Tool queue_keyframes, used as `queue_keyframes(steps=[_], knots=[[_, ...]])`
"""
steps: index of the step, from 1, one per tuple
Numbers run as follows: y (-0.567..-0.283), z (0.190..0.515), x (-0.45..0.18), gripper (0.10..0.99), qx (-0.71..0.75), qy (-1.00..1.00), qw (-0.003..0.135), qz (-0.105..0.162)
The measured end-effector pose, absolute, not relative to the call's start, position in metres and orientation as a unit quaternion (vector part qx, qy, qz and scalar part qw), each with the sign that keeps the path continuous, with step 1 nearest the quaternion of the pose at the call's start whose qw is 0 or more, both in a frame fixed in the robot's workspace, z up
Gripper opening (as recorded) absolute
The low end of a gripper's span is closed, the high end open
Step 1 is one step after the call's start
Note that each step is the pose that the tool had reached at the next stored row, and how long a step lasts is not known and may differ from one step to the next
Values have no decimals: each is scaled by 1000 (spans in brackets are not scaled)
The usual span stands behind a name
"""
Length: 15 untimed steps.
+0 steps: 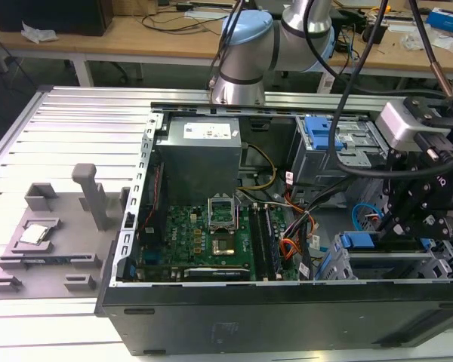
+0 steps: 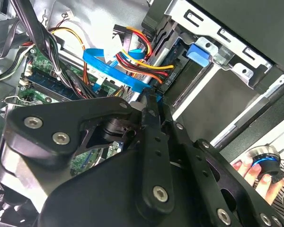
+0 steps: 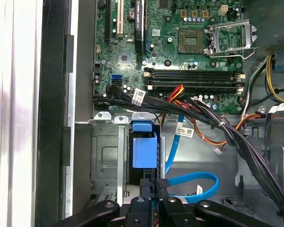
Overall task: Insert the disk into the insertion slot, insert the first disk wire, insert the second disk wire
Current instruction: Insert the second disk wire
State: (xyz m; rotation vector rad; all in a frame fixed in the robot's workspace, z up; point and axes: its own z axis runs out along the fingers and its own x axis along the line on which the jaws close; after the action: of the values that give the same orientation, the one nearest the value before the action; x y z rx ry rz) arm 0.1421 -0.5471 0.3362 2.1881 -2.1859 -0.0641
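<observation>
One arm carries one gripper (image 3: 151, 198), lowered into the open PC case (image 1: 211, 332) at the exterior view's right. In the first wrist view the two fingers (image 3: 143, 194) stand close together beside the plug end of the data cable (image 3: 189, 182); whether the jaws pinch the plug cannot be told.

One drive cage (image 3: 106, 156) sits in the case corner. Inside it lies one disk; its blue carrier (image 3: 144, 151) shows at the bay mouth, so the disk is already seated in the cage. In the exterior view the same blue carrier end (image 1: 356, 241) shows just beside the gripper.

One light-blue data cable loops on the case floor next to the cage, and in the second wrist view it (image 2: 109, 71) runs up to the fingertips. Orange-red-black wire bundles (image 3: 199, 113) cross above it.

The case also holds one motherboard (image 1: 204, 237), one power supply (image 1: 200, 154) and one upper bay with a blue latch (image 1: 317, 132).

One person's hand (image 2: 255, 175) rests on a round knob (image 2: 266, 158) outside the case.
</observation>
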Motion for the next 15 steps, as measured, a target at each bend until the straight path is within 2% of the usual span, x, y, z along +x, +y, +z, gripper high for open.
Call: queue_keyframes(steps=[1, 2, 5, 12, 13, 14, 15], knots=[[-547, 336, 142, 161, 707, -706, 23, -21], [-547, 336, 142, 235, 707, -706, 24, -21], [-547, 340, 142, 235, 707, -706, 24, -21], [-546, 379, 142, 235, 707, -707, 24, -21], [-546, 383, 142, 224, 707, -706, 24, -21], [-546, 389, 142, 157, 707, -706, 24, -21], [-546, 393, 142, 157, 707, -706, 24, -21]])
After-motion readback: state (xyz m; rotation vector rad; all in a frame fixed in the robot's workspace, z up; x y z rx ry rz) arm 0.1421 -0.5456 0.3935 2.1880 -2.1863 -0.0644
